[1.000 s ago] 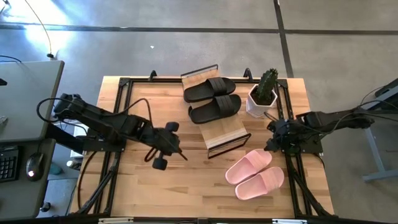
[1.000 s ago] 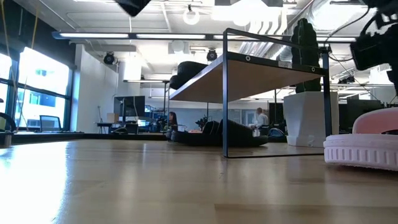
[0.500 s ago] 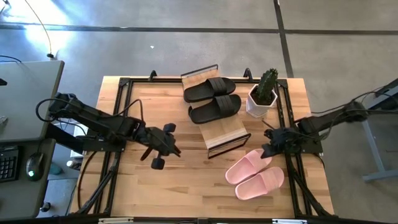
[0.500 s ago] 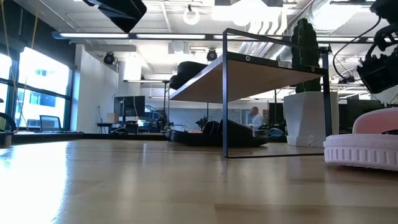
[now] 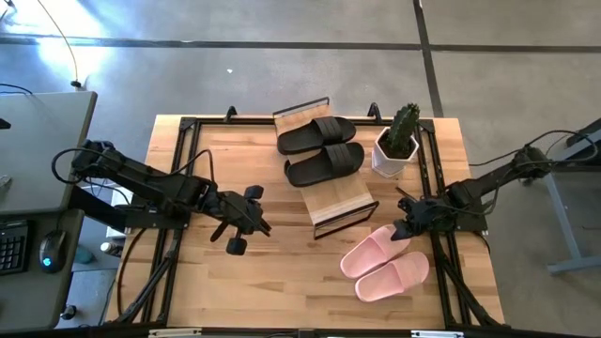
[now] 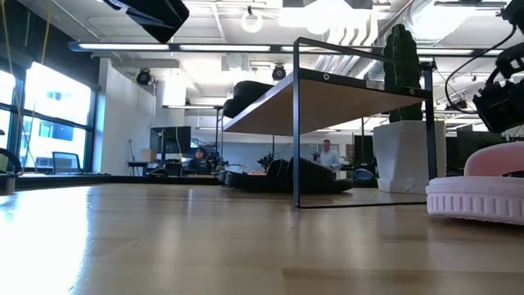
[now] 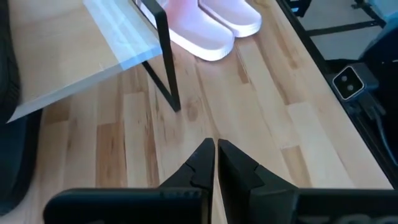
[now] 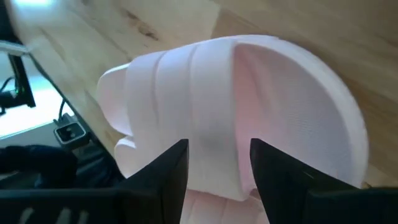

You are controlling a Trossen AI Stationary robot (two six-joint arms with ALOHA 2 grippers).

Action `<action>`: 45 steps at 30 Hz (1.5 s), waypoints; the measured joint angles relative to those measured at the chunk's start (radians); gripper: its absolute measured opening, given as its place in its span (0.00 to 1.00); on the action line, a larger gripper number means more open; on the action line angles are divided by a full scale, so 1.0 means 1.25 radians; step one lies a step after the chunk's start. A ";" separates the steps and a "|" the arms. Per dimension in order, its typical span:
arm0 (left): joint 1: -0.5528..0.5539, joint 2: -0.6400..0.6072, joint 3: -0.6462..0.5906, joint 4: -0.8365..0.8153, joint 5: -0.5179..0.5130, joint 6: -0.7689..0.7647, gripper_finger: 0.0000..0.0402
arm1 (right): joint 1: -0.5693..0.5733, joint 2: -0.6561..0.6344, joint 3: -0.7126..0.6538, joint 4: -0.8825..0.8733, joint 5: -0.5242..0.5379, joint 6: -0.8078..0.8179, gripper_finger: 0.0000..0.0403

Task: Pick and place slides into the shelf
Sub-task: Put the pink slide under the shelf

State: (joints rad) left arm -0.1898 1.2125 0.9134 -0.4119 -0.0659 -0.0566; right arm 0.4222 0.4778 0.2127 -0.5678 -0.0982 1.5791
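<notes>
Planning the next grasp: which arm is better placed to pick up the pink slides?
Right. Its open end effector hangs directly over the pink slides. The left end effector, shut, is beyond the shelf.

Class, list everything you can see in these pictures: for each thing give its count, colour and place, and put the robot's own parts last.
Table: one, light wood, beneath everything.
Shelf: one, wood slats in black frame, table centre.
Black slides: two, on the shelf's far part.
Pink slides: two, on the table, near-right of the shelf.
Cactus pot: one, white, right of the shelf.
Person: one, far in the room behind.
Left gripper: black, shut, above table left of shelf.
Right gripper: black, open, at a pink slide's end.
</notes>
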 joint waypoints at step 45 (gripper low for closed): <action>0.000 0.002 0.000 -0.001 -0.005 -0.001 0.03 | 0.010 0.142 0.000 0.153 0.016 -0.126 0.09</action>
State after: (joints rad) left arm -0.1898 1.2152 0.9134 -0.4137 -0.0715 -0.0578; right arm 0.4347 0.6548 0.2127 -0.3761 -0.0784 1.4215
